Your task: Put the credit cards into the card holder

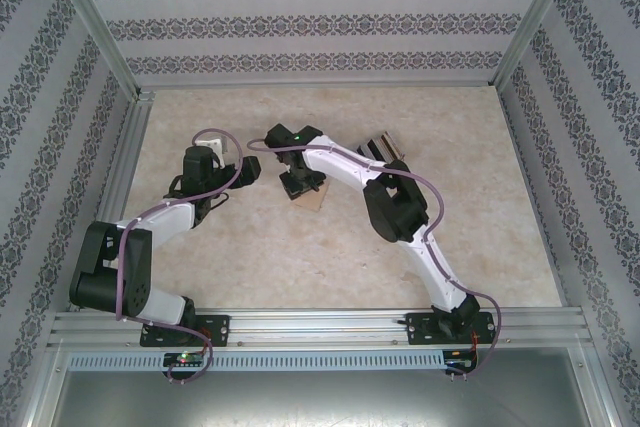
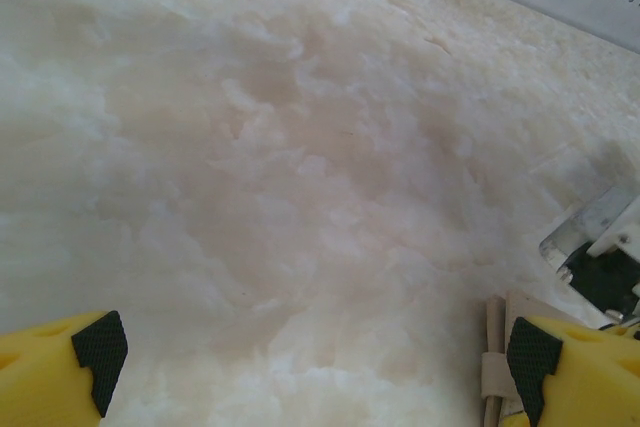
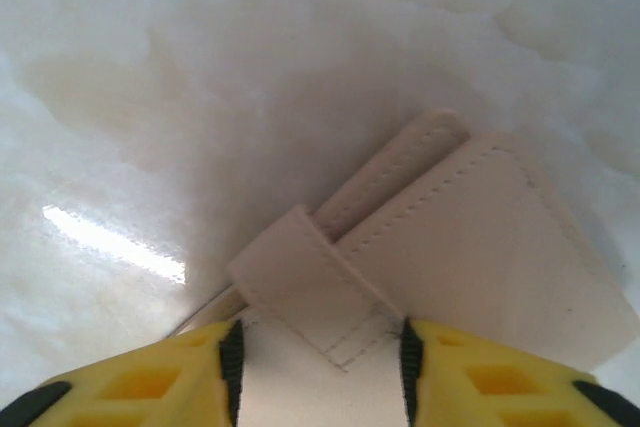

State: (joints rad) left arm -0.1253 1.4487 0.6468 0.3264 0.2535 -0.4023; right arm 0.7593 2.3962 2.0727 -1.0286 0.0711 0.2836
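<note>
The beige stitched card holder lies flat on the marbled table, a little left of the middle. My right gripper reaches down onto it, jaws part closed. Its black pads are closing on either side of the holder's strap tab. Just left of the holder, my left gripper hovers low over bare table, wide open and empty. The holder's edge shows beside its right finger. What look like the credit cards lie behind the right arm's elbow, partly hidden.
Patterned walls and aluminium posts enclose the table on three sides. The right forearm crosses the middle of the table. Bare table lies to the far right and along the front.
</note>
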